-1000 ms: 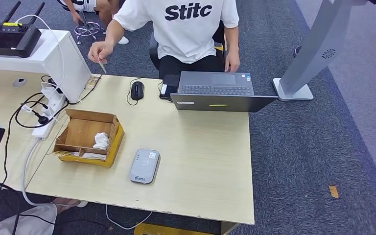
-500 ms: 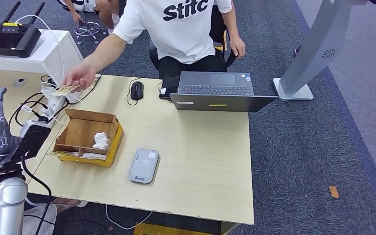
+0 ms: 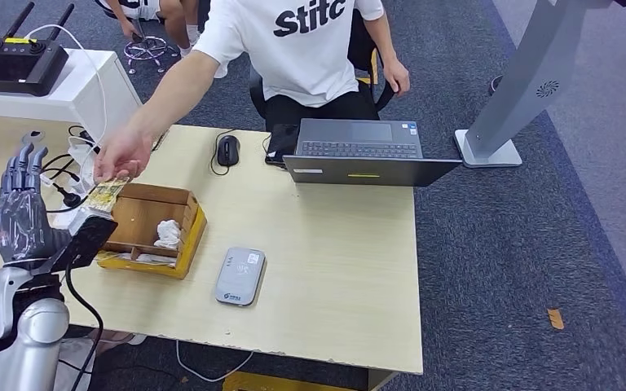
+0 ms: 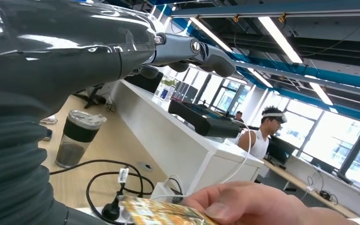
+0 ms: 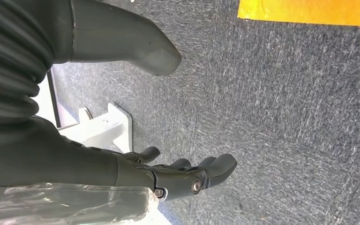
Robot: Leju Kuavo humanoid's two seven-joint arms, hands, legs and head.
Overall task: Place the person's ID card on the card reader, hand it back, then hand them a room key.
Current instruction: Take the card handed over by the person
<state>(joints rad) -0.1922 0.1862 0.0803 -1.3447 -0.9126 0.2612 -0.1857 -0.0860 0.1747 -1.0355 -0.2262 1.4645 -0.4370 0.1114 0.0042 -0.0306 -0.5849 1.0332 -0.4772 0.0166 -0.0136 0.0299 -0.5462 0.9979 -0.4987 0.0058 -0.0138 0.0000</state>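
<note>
You were at the first step: taking the card (image 3: 108, 191). A person's hand (image 3: 122, 153) held it out just beside your raised left robot hand (image 3: 21, 213), whose fingers were apart and held nothing. The right robot hand (image 5: 187, 176) hung over the carpet (image 5: 281, 117), fingers loosely apart and empty. Next, I judge, you needed to close thumb and fingers on the card, then carry it to the reader (image 3: 240, 276) on the counter (image 3: 334, 269), beside the box (image 3: 148, 228). A laptop (image 3: 363, 152) sat at the far edge.

On the desk (image 3: 350, 269), the card reader (image 3: 240, 276) lies right of the open box (image 3: 148, 228), the laptop (image 3: 367, 153) behind.
</note>
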